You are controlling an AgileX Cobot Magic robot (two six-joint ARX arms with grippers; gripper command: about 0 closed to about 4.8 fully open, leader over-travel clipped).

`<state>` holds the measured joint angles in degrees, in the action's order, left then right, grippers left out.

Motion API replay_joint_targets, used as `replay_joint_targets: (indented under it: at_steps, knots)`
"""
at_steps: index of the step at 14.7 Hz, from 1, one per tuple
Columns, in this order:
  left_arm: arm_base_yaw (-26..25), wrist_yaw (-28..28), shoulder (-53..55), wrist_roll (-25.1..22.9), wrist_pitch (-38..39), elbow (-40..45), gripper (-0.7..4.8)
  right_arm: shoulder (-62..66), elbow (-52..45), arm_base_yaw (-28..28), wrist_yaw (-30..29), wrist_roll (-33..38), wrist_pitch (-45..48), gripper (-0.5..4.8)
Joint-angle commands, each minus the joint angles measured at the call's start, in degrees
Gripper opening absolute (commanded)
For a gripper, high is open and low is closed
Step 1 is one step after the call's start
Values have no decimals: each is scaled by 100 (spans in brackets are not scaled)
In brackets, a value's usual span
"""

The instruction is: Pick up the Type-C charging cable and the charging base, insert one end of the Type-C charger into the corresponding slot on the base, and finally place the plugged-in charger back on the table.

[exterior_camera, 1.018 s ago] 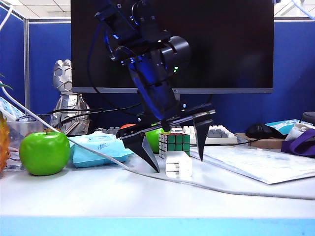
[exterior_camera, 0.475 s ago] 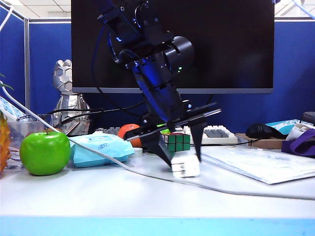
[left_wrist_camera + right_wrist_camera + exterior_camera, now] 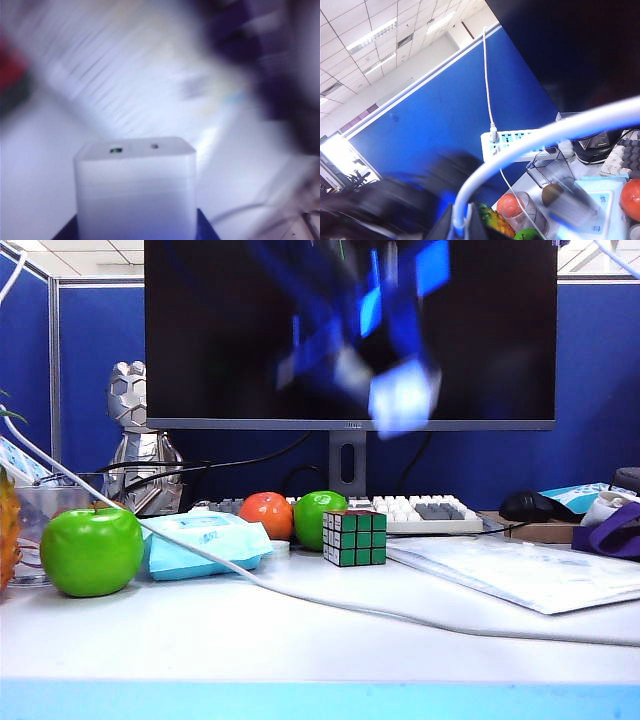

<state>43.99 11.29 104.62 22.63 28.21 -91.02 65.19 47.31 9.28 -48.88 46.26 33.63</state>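
Blue partition walls and a dark monitor (image 3: 350,330) back a crowded white table (image 3: 200,640), where a green apple (image 3: 90,550) sits at about nine o'clock from the Rubik's cube (image 3: 355,537), with a blue packet (image 3: 205,543), an orange (image 3: 266,516) and a keyboard (image 3: 425,512) close by. High in front of the screen, at twelve o'clock from the cube, the left gripper (image 3: 395,380) is a blue-black blur, clearly in fast motion, and a pale blurred block beneath it reads as the charging base (image 3: 403,397), well clear of the tabletop. The left wrist view confirms this: the charging base (image 3: 134,187) fills the near field, seated between the dark jaws, which are clamped on its sides. The right gripper (image 3: 462,227) shows only at the edge of its own view, jaws together around the Type-C charging cable (image 3: 540,137), which arcs away from them; in the exterior view a white cable (image 3: 300,595) trails across the table, and whether it is the same one I cannot tell. Judged from this, both pickups look done. The plug tip is not visible, so alignment, insertion into the slot and setting the joined charger back down all remain.
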Motion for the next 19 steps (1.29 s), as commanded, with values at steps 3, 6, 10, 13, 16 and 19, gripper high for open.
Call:
replay_joint_targets:
  at_steps: [3, 6, 10, 13, 16, 19]
  knots:
    - [4, 1001, -1327, -1620, -68, -37, -6, -391, 70, 4, -103, 146, 551, -2]
    - [7, 2835, -1932, -2365, -232, -37, -6, -960, 658, 7, -227, 520, 540, -2]
    - [7, 4476, -2236, -2573, -1034, -37, -6, -1180, 1132, 7, -540, 1104, 540, -2]
    - [7, 4618, -2382, -2551, -1762, -37, -6, -1344, 1165, 7, -680, 1362, 509, -2]
    - [7, 5086, -2396, -2090, -2013, -35, -6, -1419, 1167, 9, -850, 1727, 501, -2]
    - [4, 5049, -2345, -1427, -1921, -28, -6, -1447, 1388, 17, -918, 1993, 507, -2]
